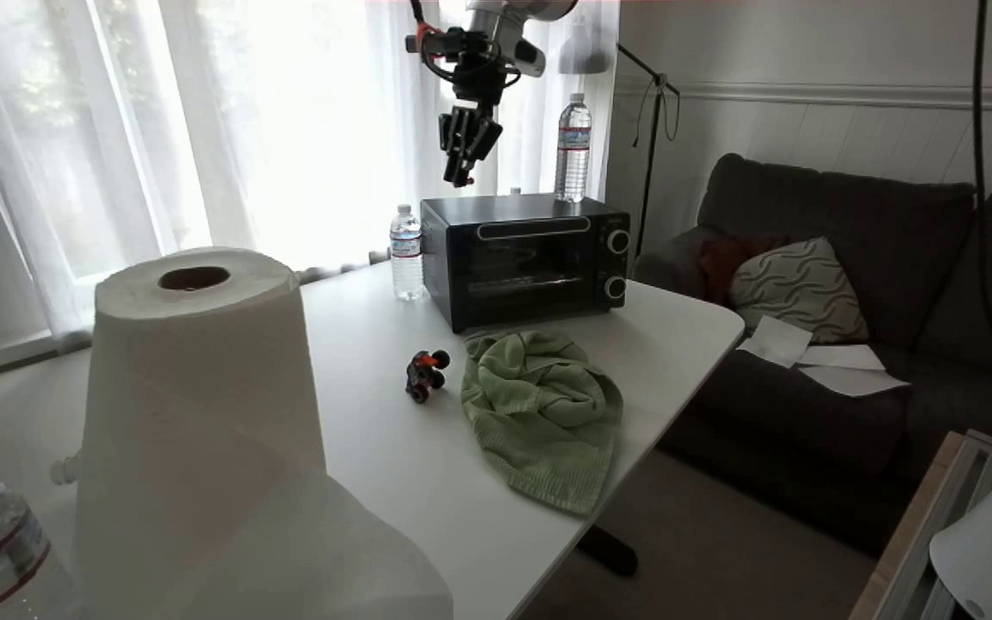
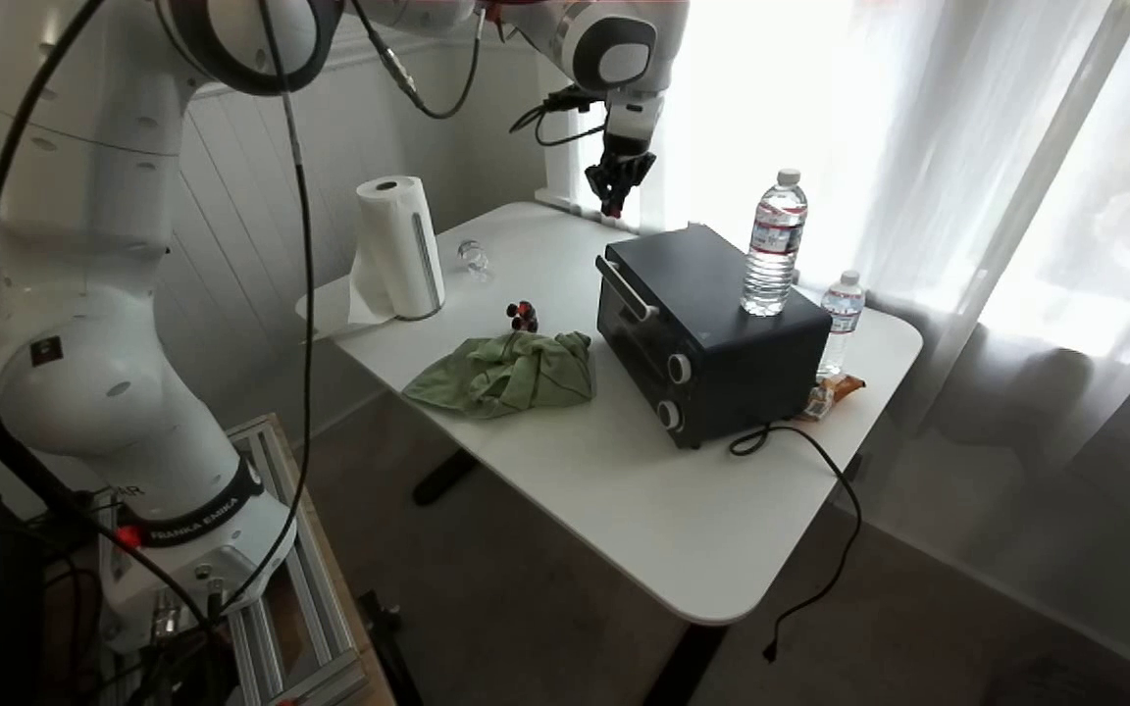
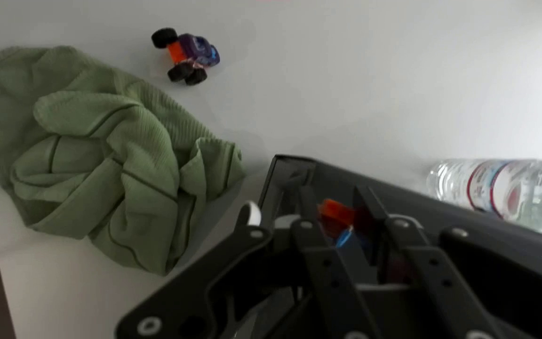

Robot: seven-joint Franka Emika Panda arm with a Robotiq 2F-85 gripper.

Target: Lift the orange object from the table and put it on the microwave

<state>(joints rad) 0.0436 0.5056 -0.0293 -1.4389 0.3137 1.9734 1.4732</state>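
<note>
My gripper (image 3: 337, 200) is shut on a small orange object (image 3: 336, 214) with a bit of blue on it, held between the fingertips. Part of that object is hidden by the fingers. In an exterior view the gripper (image 1: 460, 168) hangs in the air above the microwave (image 1: 539, 271). The gripper (image 2: 614, 196) also shows in an exterior view, near the far end of the microwave (image 2: 688, 279), with a reddish tip of the object at its fingers. In the wrist view the microwave's dark top (image 3: 374, 181) lies below the jaws. The microwave stands on the white table (image 1: 384, 465).
A water bottle (image 2: 776, 245) stands on the microwave, and another (image 1: 406, 254) beside it. A green cloth (image 1: 543, 413) and a toy truck (image 1: 425, 376) lie on the table. A paper towel roll (image 2: 403, 250) stands farther off. A wrapped snack (image 2: 828, 395) and a cord are behind the microwave.
</note>
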